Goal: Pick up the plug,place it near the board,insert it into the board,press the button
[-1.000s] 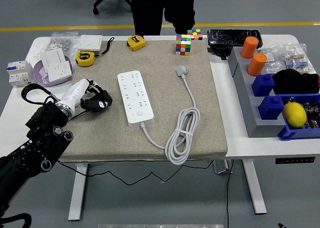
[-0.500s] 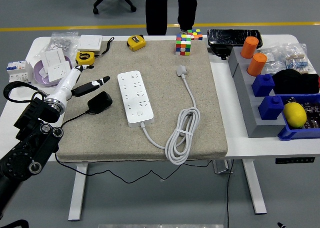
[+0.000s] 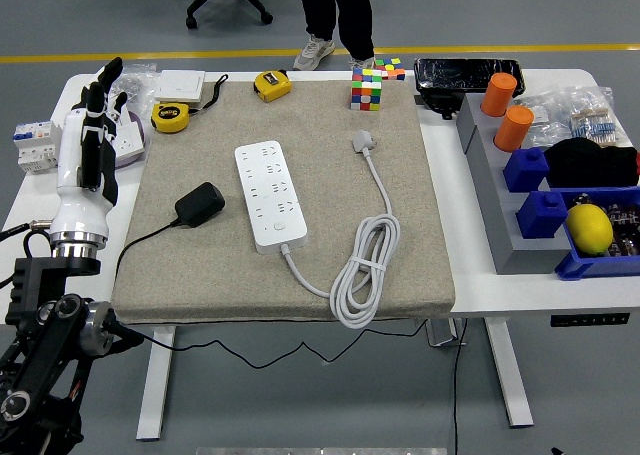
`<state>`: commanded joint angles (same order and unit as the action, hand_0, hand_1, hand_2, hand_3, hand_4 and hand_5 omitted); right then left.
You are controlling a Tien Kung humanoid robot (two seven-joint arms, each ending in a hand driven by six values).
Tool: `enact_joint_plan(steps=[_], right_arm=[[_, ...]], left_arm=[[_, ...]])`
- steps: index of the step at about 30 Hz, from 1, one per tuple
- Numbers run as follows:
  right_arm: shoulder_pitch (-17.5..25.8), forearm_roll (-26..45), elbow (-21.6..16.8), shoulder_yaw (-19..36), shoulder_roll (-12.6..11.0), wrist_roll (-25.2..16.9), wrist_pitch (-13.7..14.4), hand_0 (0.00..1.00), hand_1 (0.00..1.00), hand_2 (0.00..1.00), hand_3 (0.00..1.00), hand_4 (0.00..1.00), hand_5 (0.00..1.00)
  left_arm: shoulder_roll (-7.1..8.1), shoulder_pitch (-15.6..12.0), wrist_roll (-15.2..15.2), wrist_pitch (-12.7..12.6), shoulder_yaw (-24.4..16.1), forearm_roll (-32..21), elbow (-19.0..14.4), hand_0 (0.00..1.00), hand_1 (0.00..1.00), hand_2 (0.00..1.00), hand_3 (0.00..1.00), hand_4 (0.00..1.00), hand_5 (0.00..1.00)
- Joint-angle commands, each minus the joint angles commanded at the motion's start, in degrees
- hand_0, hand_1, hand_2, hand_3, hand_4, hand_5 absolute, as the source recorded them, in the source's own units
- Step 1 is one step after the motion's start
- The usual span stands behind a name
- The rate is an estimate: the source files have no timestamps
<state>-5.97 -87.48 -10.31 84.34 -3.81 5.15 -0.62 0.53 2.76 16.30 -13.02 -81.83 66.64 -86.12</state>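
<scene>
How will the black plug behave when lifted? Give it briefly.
The black plug looks compact and blocky, so probably rigid and fairly light. It lies flat on the mat, so rolling seems unlikely. Its thin black cable trails off the mat's edge and will likely drag and tug at it.

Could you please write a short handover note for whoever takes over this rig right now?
Left hand: raised over the table's left edge, fingers open, holding nothing. Right hand: out of view.
Black plug: lying on the grey mat just left of the white power strip, apart from it, its cord trailing off the mat's near-left edge.
Done: plug set down near the board.
Left: insert the plug into a socket on the strip, then press the strip's button at its near end.
</scene>
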Motion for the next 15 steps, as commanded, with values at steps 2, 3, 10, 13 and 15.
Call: enact_joint_plan(steps=[2, 3, 10, 13, 15], right_arm=[[-0.1, 0.2, 0.0, -0.1, 0.0, -0.1, 0.0, 0.822, 0.733, 0.741, 0.773, 0.998, 0.878], [-0.2, 0.3, 0.0, -0.1, 0.1, -0.1, 0.1, 0.822, 0.733, 0.741, 0.773, 0.998, 0.878], [-0.4, 0.3, 0.0, -0.3, 0.0, -0.1, 0.1, 0.822, 0.733, 0.740, 0.773, 0.998, 0.879], [-0.3, -0.1, 0.0, -0.2, 0.1, 0.0, 0.0, 0.822, 0.733, 0.740, 0.773, 0.998, 0.879], [-0.3, -0.3, 0.0, -0.3, 0.1, -0.1, 0.0, 0.822, 0.733, 0.740, 0.773, 0.998, 0.879]], left_arm=[[0.15, -1.1, -1.1, -0.3, -0.2, -4.8, 0.4, 0.845, 0.897, 0.871, 0.878, 0.998, 0.967], [0.42, -1.9, -2.4, -1.0, -0.3, -7.4, 0.7, 0.845, 0.897, 0.871, 0.878, 0.998, 0.967], [1.76, -3.0, -7.3, -3.4, 2.1, -3.9, 2.0, 0.284, 0.145, 0.248, 0.890, 0.904, 0.430], [1.68, -3.7, -8.5, -4.1, 3.1, -0.4, 2.2, 0.284, 0.145, 0.248, 0.890, 0.904, 0.430], [1.48, -4.4, -9.6, -4.4, 4.0, 2.2, 2.6, 0.284, 0.145, 0.248, 0.890, 0.904, 0.430]])
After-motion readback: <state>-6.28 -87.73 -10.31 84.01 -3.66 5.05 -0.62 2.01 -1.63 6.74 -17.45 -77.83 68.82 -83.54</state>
